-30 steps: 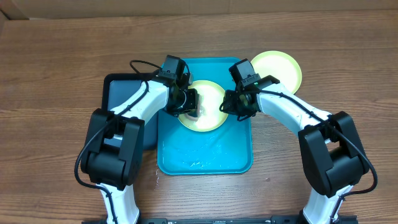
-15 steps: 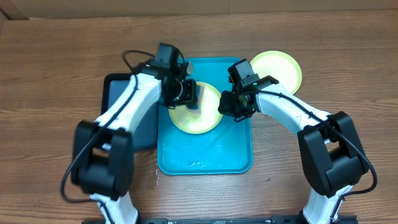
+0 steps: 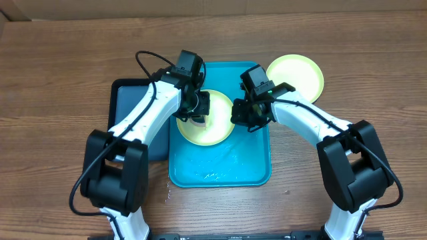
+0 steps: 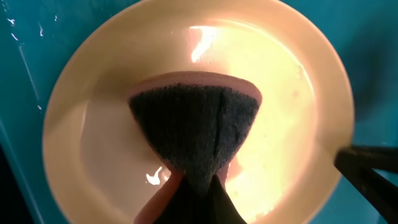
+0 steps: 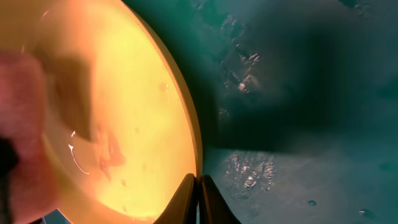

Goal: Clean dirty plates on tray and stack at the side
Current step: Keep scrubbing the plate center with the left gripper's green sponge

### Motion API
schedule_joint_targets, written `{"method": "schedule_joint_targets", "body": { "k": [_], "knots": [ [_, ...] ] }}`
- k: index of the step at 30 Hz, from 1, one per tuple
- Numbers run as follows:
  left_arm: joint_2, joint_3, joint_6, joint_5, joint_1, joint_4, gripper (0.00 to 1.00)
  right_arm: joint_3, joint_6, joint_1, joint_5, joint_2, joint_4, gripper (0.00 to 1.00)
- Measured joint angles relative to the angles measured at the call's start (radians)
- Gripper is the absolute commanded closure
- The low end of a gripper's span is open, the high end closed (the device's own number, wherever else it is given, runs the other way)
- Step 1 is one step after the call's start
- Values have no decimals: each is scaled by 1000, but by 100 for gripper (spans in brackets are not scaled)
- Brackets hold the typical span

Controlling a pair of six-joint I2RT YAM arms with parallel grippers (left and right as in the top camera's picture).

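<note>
One plate [image 3: 215,131] sits in the tray [image 3: 220,168], left gripper [image 3: 198,115] clenching sponge [image 4: 196,127], right gripper [image 5: 198,190] its rim

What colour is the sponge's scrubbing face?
The sponge face is dark grey-black, pink backing; best in left wrist view.

**non-task items observed at station**

work surface: brown wood-grain table [image 3: 53,80], grain running side to side. a dark navy-black tray [image 3: 124,95] lies flat on it at left of centre, partly hidden from above. one sponge [image 4: 196,134], pink body, dark scouring face, folded to a wedge. a pale cardboard strip [image 3: 100,10] lines the far edge.
</note>
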Motion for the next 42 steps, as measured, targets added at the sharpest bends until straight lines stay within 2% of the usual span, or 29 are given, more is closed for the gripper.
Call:
{"method": "schedule_joint_targets", "body": {
  "k": [13,22,32,42],
  "knots": [
    [42,-5,0,-19,-1,8,96,-21,0,25,32,0,26,96],
    [42,-6,-7,-115,0,-35,96,-21,0,26,34,0,27,96],
    [39,-116,-20,-118,-18,123,96,-21,0,26,34,0,27,96],
    [34,-117,-26,86,-16,100,96,-21,0,26,42,0,25,96]
  ]
}}
